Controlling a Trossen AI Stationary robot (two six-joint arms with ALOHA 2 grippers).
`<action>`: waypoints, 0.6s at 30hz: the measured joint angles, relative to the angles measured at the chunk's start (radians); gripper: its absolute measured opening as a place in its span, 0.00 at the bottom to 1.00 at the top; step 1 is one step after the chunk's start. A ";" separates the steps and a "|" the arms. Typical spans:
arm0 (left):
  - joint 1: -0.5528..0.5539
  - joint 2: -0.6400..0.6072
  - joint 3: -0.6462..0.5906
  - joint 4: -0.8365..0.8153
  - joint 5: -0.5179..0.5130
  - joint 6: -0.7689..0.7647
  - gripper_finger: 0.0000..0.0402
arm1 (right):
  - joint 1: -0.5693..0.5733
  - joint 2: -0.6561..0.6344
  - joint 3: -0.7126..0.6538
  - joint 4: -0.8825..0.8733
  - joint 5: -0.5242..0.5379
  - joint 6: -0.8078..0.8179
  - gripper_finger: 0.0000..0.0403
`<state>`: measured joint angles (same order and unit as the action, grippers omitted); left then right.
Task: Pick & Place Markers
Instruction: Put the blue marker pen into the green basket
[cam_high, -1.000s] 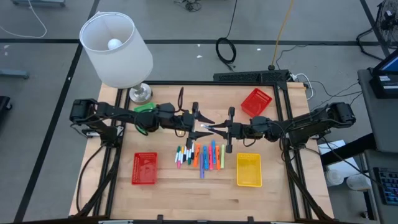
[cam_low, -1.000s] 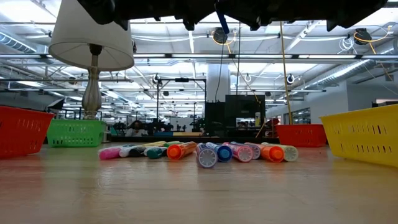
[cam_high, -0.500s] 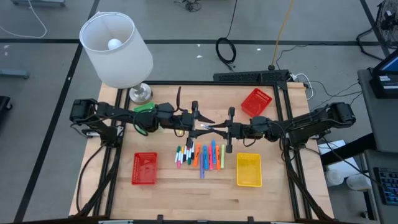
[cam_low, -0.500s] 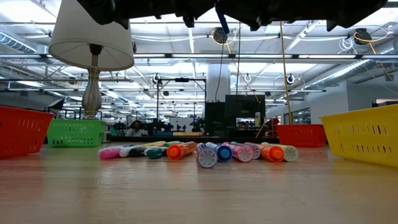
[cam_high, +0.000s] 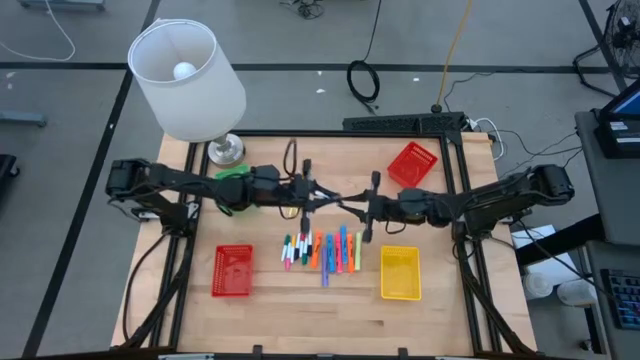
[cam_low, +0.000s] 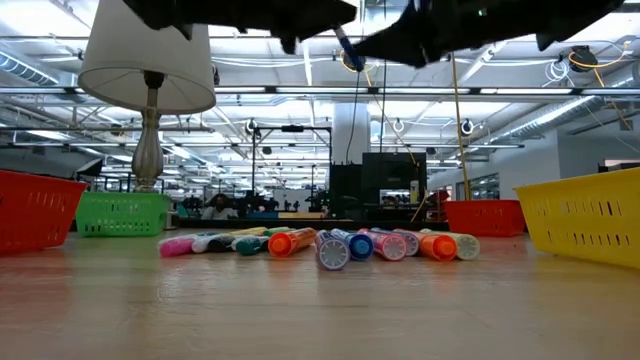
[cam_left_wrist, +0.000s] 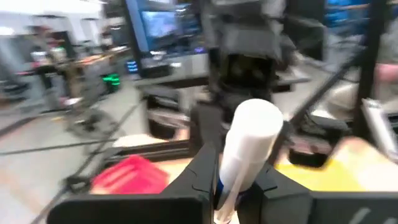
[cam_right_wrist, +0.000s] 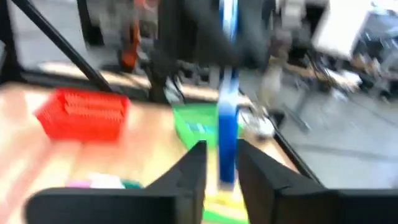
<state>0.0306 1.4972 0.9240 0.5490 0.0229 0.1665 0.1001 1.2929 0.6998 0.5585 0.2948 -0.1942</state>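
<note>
Both arms meet high over the table's middle. Between them a blue-and-white marker (cam_low: 345, 45) stands steeply tilted in the air. My left gripper (cam_high: 320, 196) comes from the left and is shut on it. My right gripper (cam_high: 352, 207) comes from the right and is open, its fingers on either side of the same marker (cam_right_wrist: 227, 124). Several other markers (cam_high: 322, 250) lie on their sides in a row on the wooden table (cam_high: 300, 300), their ends facing the low view (cam_low: 330, 245). My left gripper pinches the marker's lower part (cam_left_wrist: 225, 186) between its two fingers, reaching level from the table's left. The white barrel (cam_left_wrist: 249, 143) sticks up past the fingers. The marker is tilted and well clear of the table. My right gripper's fingers (cam_right_wrist: 194, 165) flank the marker's lower end; whether they touch it I cannot tell.
A white lamp (cam_high: 187, 80) stands at the far left corner. A green basket (cam_high: 232, 175) lies under my left arm. A red basket (cam_high: 232, 270) sits near left, a yellow one (cam_high: 400, 272) near right, and another red one (cam_high: 412, 163) far right.
My left gripper has shut on the marker held between the two arms. My right gripper has parted its fingers around it. Both hands have moved a little and turned slightly. The marker remains high in the air.
</note>
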 joint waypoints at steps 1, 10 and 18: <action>-0.004 -0.030 0.002 -0.057 -0.041 -0.003 0.07 | 0.000 -0.012 0.000 -0.051 0.024 0.014 0.23; -0.093 -0.258 0.002 -0.618 -0.526 -0.144 0.07 | 0.002 -0.173 0.000 -0.446 0.099 0.201 0.46; -0.022 -0.376 0.001 -1.328 -0.707 -0.847 0.07 | 0.002 -0.272 0.000 -0.564 0.217 0.213 0.48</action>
<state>0.0082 1.1211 0.9253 -0.7793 -0.6838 -0.6805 0.1020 1.0208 0.6994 -0.0052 0.5118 0.0187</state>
